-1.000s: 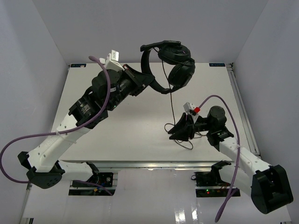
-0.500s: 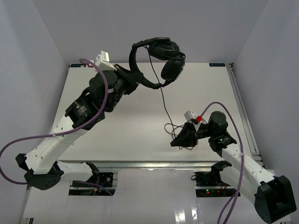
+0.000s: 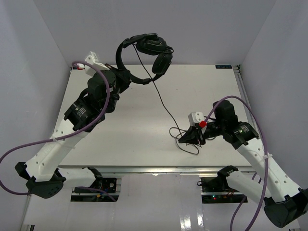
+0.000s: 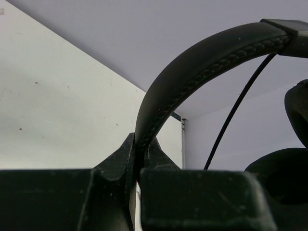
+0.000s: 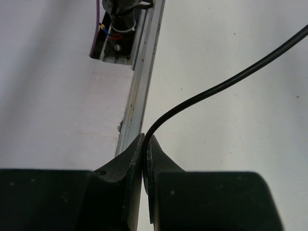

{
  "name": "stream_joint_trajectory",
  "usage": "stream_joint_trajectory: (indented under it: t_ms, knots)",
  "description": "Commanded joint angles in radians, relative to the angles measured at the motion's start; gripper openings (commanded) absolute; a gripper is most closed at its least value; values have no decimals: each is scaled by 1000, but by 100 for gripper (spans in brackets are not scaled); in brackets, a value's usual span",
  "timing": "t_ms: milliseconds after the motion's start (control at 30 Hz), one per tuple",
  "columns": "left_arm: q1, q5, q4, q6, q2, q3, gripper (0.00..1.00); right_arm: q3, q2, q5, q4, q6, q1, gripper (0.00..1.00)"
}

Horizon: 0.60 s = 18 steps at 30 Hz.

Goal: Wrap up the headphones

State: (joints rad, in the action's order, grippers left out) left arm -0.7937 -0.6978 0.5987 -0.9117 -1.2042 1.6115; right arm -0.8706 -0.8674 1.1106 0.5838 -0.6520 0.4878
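The headphones (image 3: 144,53) hang in the air over the table's far left, both earcups (image 3: 162,61) dangling to the right of the arched headband (image 3: 122,60). My left gripper (image 3: 126,77) is shut on the headband (image 4: 192,72), which rises from between its fingers (image 4: 122,154). The thin black cord (image 3: 166,108) runs down from the earcups to my right gripper (image 3: 183,139), well above the table's near right. In the right wrist view the right gripper (image 5: 145,140) is shut on the cord (image 5: 216,86). The cord's plugs are not visible.
Slack cord loops (image 3: 191,148) lie on the white table (image 3: 120,130) below the right gripper. The table's metal front rail (image 5: 142,72) is on the near side of the right fingers. Purple robot cables (image 3: 29,144) arc off both arms. Walls enclose the back and sides.
The left arm has carried the headphones leftward and toward the back wall. The right gripper has closed on the cord and the cord now runs tauter between the two grippers.
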Motion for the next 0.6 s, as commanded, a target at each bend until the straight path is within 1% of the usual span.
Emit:
stream_joint_trajectory:
  t_ms: [0, 67, 167, 200, 267, 333, 467, 567]
  knots:
    - [32, -40, -35, 21, 30, -41, 0, -166, -36, -171, 372, -294, 31, 9]
    - [46, -43, -36, 31, 22, -53, 0, -231, -62, -228, 435, -345, 52, 8]
    - [77, -34, -34, 39, -4, -72, 0, -363, -109, -359, 525, -413, 111, 8]
    - [93, -26, -36, 39, -11, -79, 0, -425, -129, -442, 542, -413, 136, 8]
    - [106, -1, -37, 43, -43, -91, 0, -496, -154, -589, 568, -402, 238, 8]
    - [119, 22, -35, 52, -81, -99, 0, -584, -188, -723, 573, -389, 339, 8]
    - [122, 63, -9, 72, -158, -107, 0, -732, -259, -986, 557, -368, 476, 8]
    - [122, 126, 2, 76, -207, -149, 0, -786, -293, -1184, 477, -379, 533, 8]
